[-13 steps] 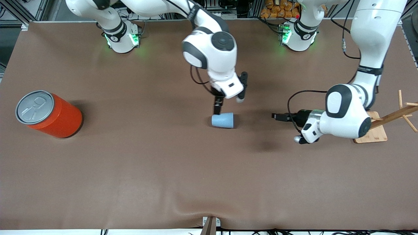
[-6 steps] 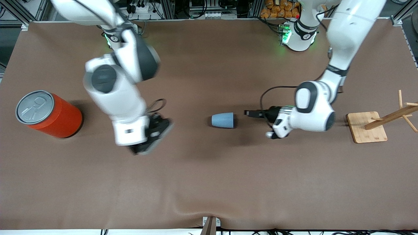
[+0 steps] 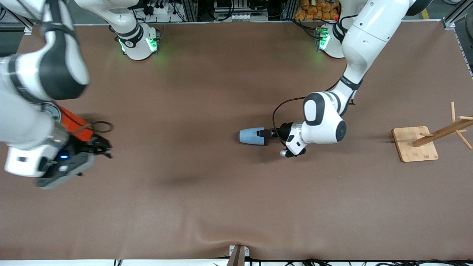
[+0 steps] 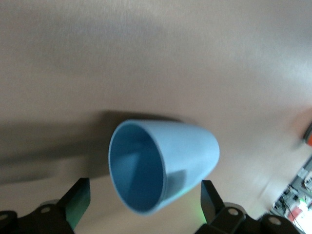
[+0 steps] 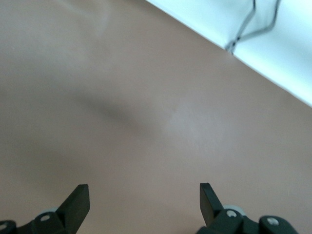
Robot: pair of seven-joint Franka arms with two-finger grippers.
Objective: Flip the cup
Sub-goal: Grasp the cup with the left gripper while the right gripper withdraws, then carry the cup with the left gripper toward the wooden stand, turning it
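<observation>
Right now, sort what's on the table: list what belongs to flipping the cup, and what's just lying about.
Belongs to the job:
- cup, lying on its side
- left gripper, open at the cup's mouth

Just lying about:
- orange can, toward the right arm's end
- wooden rack, toward the left arm's end
- right gripper, open, moving high up near the can

left pincer (image 3: 263, 133) now reaching the cup (image 3: 252, 136), right pincer (image 3: 99, 147) withdrawn over orange can (image 3: 72, 123)

text: none legible | labels: none | brands: none | numbers: none | signs: none
</observation>
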